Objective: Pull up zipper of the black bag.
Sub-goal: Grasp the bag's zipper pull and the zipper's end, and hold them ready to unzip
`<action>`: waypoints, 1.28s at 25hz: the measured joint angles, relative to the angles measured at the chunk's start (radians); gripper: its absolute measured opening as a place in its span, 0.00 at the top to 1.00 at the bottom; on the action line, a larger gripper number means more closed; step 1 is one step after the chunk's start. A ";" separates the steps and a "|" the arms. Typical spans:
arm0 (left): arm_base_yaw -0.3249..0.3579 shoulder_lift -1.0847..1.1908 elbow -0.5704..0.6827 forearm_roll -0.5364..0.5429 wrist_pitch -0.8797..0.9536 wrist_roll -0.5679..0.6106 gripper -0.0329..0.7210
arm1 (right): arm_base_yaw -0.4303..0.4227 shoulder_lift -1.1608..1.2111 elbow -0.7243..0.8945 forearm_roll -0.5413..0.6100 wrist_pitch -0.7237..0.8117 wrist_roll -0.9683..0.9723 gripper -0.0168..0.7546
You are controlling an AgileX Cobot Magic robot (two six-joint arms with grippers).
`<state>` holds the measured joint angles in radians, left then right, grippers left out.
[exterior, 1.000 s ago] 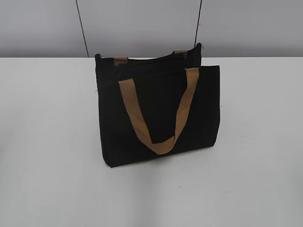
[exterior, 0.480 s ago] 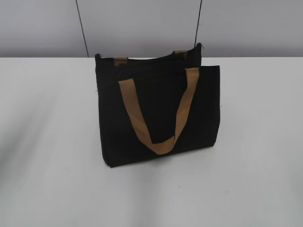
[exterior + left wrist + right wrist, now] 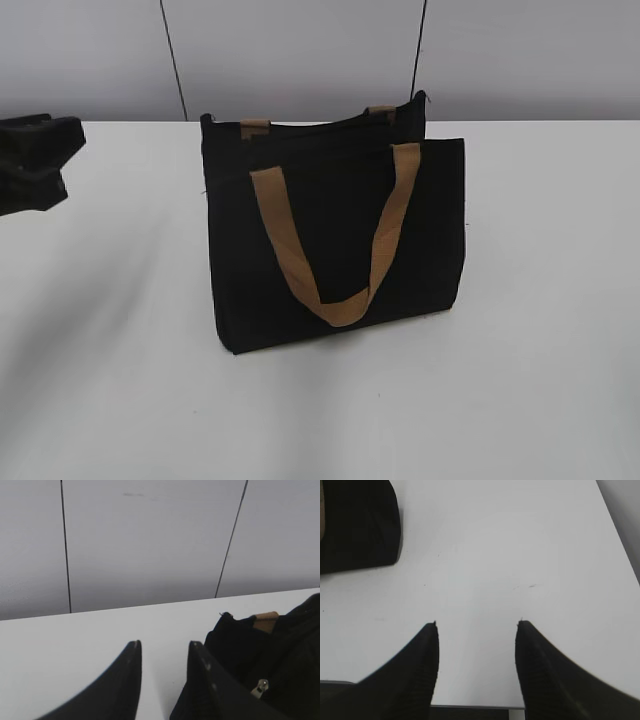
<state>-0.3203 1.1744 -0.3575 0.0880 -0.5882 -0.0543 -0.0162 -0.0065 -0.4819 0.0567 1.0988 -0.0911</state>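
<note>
The black bag [image 3: 335, 240] stands upright on the white table, its tan handle [image 3: 335, 240] hanging down the near side. In the left wrist view the bag's end [image 3: 280, 665] is at the lower right, with the small silver zipper [image 3: 261, 687] on it. My left gripper [image 3: 45, 160] is at the far left edge of the exterior view, left of the bag and apart from it; its fingers [image 3: 162, 647] are open and empty. My right gripper [image 3: 477, 625] is open and empty over bare table, with a bag corner [image 3: 360, 525] at the upper left; it is out of the exterior view.
The white table [image 3: 540, 380] spreads round the bag. A grey panelled wall [image 3: 300, 50] runs behind the table's far edge. The table's near edge [image 3: 470, 706] shows under my right gripper.
My left gripper has come into the exterior view at the far left edge; it was not visible before. The bag has not moved.
</note>
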 joint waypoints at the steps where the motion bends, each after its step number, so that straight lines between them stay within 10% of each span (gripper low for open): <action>1: 0.000 0.029 0.000 0.006 -0.019 0.000 0.64 | 0.000 0.000 0.000 0.000 0.000 0.000 0.47; 32: 0.000 0.683 -0.077 0.413 -0.432 -0.061 0.48 | 0.000 0.000 0.000 0.000 0.000 0.000 0.47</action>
<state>-0.3203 1.8574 -0.4345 0.5006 -1.0199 -0.1153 -0.0162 -0.0065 -0.4819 0.0567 1.0988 -0.0911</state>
